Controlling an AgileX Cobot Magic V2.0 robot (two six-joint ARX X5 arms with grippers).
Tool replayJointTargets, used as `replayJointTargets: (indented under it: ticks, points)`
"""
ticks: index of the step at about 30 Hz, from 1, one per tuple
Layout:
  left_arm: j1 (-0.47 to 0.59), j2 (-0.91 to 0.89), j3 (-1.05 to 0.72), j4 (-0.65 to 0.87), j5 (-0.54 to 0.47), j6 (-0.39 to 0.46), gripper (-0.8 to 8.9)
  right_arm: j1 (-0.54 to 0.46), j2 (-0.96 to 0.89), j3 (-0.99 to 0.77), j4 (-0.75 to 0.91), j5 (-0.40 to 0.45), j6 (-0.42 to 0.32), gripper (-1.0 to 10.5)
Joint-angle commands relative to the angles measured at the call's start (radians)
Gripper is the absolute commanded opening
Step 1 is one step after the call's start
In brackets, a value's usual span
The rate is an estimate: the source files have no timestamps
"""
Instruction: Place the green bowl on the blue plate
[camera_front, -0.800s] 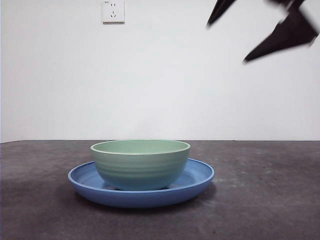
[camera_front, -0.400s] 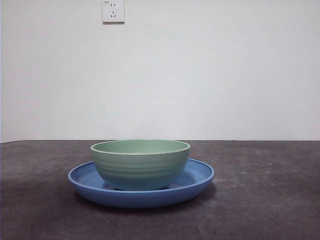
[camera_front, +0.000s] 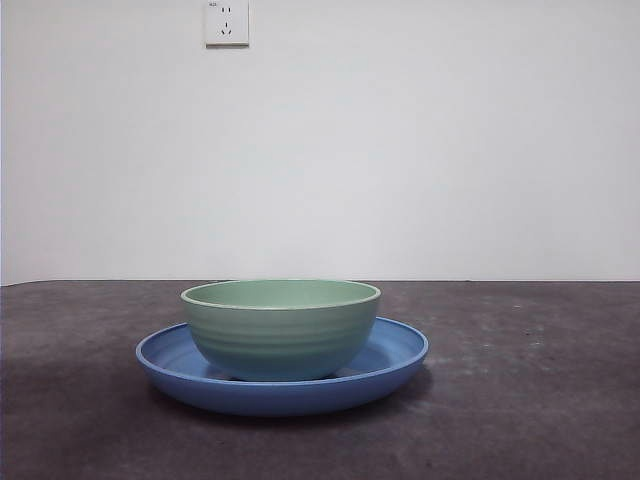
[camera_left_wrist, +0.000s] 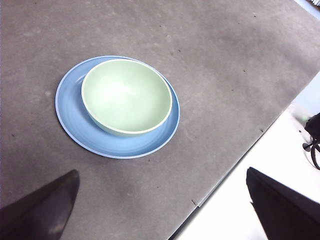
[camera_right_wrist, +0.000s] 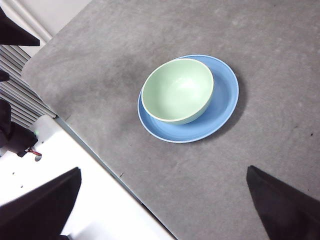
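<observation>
Dark grey table (camera_front: 520, 400) with a mottled, faintly speckled top, running back to a plain white wall (camera_front: 420, 150). White wall socket (camera_front: 227, 22) mounted high on that wall, above the table's far edge.

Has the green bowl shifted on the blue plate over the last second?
No. The green bowl sits at the same spot on the blue plate, unchanged against the wall socket.

The light was even and rather bright. A soft shadow lay on the desk (camera_front: 520, 420) beside the blue plate (camera_front: 395, 365). The green bowl (camera_left_wrist: 125, 95) showed a faint pale sheen inside. The pictures were sharp.
</observation>
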Motion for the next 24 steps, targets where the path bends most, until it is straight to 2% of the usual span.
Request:
replayJointTargets:
  ticks: [1, 2, 3, 4, 5, 24]
  points:
    - [-0.004, 0.005, 0.008, 0.013, -0.002, 0.005, 3.36, 0.007, 0.003, 0.016, 0.006, 0.001, -0.014, 4.2]
    - [-0.004, 0.005, 0.008, 0.013, -0.005, 0.006, 1.76, 0.007, 0.003, 0.016, 0.006, 0.0, -0.014, 2.5]
    - [-0.004, 0.005, 0.008, 0.013, -0.005, 0.011, -0.04, 0.007, 0.003, 0.016, 0.006, 0.0, -0.014, 0.2]
    - [-0.004, 0.005, 0.008, 0.015, -0.006, 0.013, 0.25, 0.007, 0.003, 0.016, 0.008, 0.001, -0.016, 0.1]
    - [-0.004, 0.005, 0.008, 0.015, -0.006, 0.013, 0.21, 0.007, 0.003, 0.016, 0.012, 0.001, -0.015, 0.4]
    - [-0.004, 0.004, 0.008, 0.016, -0.006, 0.013, 0.19, 0.007, 0.003, 0.016, 0.046, -0.005, -0.014, 0.4]
